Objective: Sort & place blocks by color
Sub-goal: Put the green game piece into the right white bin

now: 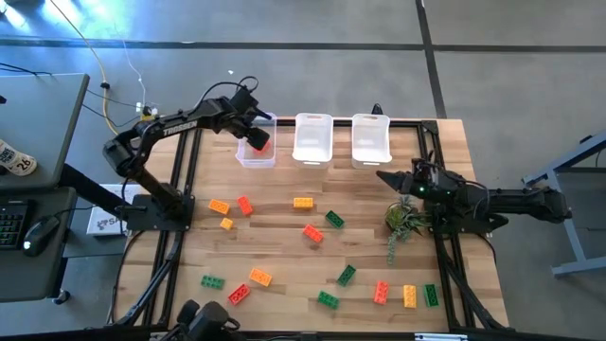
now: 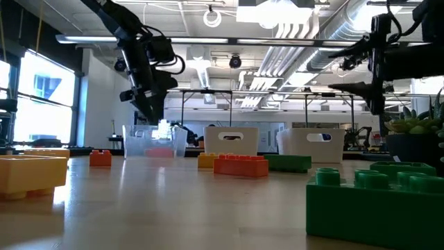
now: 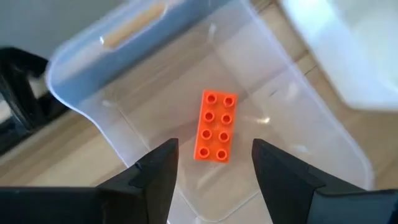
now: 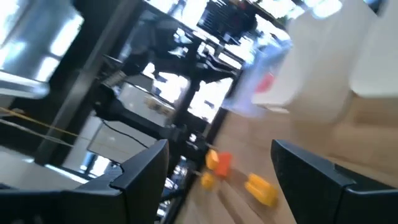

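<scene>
A red-orange studded block [image 3: 214, 124] lies flat, studs up, on the floor of the clear left bin [image 3: 81, 43], also seen from above [image 1: 258, 142]. My left gripper [image 3: 214, 148] hangs open over that bin [image 1: 254, 121], its fingers above the block and apart from it. Several red, orange-yellow and green blocks lie scattered on the wooden table, among them an orange one [image 1: 220, 206], a red one [image 1: 312, 233] and a green one [image 1: 334, 219]. My right gripper [image 1: 386, 176] waits open at the table's right side, holding nothing.
Two more bins [image 1: 312, 137] [image 1: 371, 137] stand in a row to the right of the left bin along the far edge. A small green plant sprig [image 1: 405, 220] lies beside my right arm. More blocks lie near the front edge [image 1: 409, 296].
</scene>
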{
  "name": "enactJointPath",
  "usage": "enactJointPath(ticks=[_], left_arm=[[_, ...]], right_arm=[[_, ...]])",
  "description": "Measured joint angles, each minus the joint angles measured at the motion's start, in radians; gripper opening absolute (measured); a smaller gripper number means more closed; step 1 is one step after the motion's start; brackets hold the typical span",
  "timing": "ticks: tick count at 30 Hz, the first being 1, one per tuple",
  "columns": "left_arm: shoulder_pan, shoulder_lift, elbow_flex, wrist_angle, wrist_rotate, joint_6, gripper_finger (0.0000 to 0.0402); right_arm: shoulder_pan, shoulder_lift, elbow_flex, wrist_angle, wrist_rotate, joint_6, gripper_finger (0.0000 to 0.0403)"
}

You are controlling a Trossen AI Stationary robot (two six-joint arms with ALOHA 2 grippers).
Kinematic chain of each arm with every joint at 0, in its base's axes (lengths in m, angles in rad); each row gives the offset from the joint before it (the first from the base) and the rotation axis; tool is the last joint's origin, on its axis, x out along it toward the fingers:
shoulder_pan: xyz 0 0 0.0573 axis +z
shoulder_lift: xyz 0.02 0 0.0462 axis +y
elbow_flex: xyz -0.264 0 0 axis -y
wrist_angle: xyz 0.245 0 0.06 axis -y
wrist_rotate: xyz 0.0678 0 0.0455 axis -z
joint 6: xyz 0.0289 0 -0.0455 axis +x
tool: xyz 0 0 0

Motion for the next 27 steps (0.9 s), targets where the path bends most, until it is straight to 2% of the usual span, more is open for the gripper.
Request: enactJointPath(ticks=[8, 16, 21, 27], left_arm=[[-0.004, -0.08, 0.0, -0.002, 0.067, -0.007, 0.0191], [-0.005, -0.136, 0.0, -0.002, 0.094, -0.02, 0.0191], [-0.011, -0.153, 0.0, -0.005, 0.138, -0.048, 0.0191], [-0.05, -0.165, 0.0, -0.058, 0.139, -0.053, 0.0191]], right_arm=[[0.0, 0.0, 0.01, 0.109, 0.029, -0.03, 0.027], [0.0, 0.057, 0.179, -0.009, 0.009, -0.169, 0.027], [0.0, 0.163, 0.302, -0.154, -0.046, -0.212, 0.027], [0.0, 0.326, 0.405, -0.224, -0.208, -0.202, 0.027]])
